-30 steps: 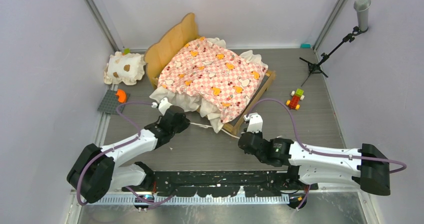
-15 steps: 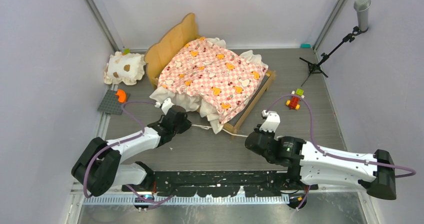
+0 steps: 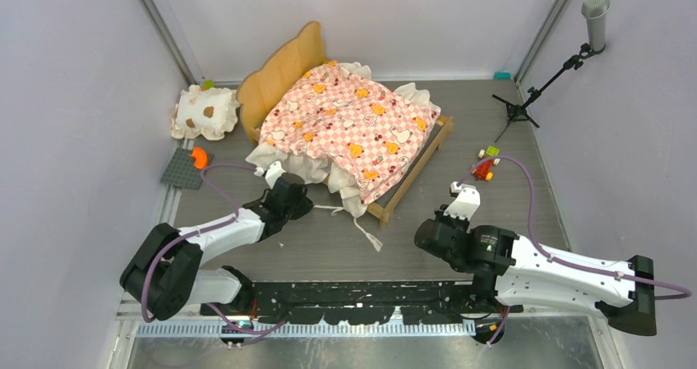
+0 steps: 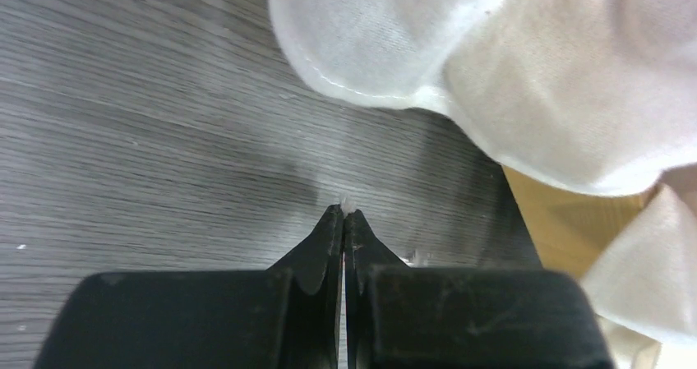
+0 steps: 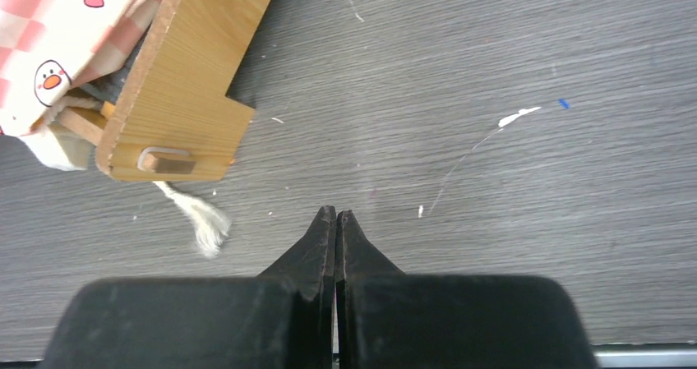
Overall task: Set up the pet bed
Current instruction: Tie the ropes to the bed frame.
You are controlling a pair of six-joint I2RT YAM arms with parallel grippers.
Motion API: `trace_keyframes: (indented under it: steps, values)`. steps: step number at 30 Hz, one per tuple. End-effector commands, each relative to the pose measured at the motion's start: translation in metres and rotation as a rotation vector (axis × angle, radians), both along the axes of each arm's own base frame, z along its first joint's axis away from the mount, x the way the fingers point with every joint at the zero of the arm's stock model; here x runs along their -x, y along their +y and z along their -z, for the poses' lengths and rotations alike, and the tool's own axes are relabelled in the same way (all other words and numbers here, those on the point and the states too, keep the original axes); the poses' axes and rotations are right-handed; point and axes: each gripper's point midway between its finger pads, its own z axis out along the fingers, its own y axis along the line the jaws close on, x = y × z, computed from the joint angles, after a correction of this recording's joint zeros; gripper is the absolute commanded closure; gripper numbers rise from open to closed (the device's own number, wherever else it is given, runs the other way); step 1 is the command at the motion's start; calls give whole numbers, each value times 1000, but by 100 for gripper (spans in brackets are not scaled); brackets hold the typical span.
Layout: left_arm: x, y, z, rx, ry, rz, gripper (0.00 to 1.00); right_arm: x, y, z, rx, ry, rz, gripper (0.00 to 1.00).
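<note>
The pet bed (image 3: 349,122) stands at the back middle, its pink checkered mattress on the light-wood frame with the wavy headboard (image 3: 283,69). A white tie string (image 3: 362,229) trails from under the cream ruffle across the floor. My left gripper (image 3: 302,203) is by the bed's near left side and is shut, with a white tuft of the string at its tips (image 4: 347,205); the ruffle (image 4: 493,73) hangs just ahead. My right gripper (image 3: 427,236) is shut and empty over bare floor, right of the frame's foot corner (image 5: 185,81). The string's frayed end (image 5: 204,225) lies beside that corner.
A cream spotted pillow (image 3: 204,113) lies left of the headboard. A grey baseplate (image 3: 182,170) with an orange piece sits by the left wall. A small toy (image 3: 485,165) and a microphone stand (image 3: 534,89) are at the right.
My right gripper has drawn back to the right, away from the bed's foot corner, and no longer holds the string, whose end now lies loose on the floor. My left gripper has barely moved.
</note>
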Motion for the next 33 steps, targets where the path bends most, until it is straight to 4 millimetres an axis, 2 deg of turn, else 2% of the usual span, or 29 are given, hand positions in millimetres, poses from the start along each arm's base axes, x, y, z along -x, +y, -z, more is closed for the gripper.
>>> trace_keyframes:
  steps: [1, 6, 9, 11, 14, 18, 20, 24, 29, 33]
  values:
    - [0, 14, 5, -67, -10, 1, 100, -7, -3, -11, 42, -57, -34, 99]
    - [6, 7, 16, -60, 27, 53, 100, -6, 15, -11, 23, -50, -117, 98]
    - [5, -1, 17, -39, 29, 80, 98, -7, 26, -16, 10, -63, -168, 89]
    - [5, -4, 16, -38, 36, 96, 91, -8, 31, -17, -1, -71, -187, 84]
    - [3, -4, 12, -48, 34, 99, 75, -8, 36, -18, -10, -75, -207, 80]
    - [6, 5, 3, -80, 16, 93, 57, -6, 47, -15, -30, -73, -259, 77]
    - [7, 11, -3, -101, 1, 91, 52, -5, 55, -13, -43, -71, -291, 76]
    - [8, 14, -17, -115, -65, 124, 49, -4, 66, -8, -51, -62, -330, 75]
    - [16, -27, -38, -15, -245, 354, 50, -4, 73, -3, -36, -47, -348, 75]
    - [31, -61, -47, -119, -346, 550, 53, -5, 77, -1, -36, -43, -352, 75]
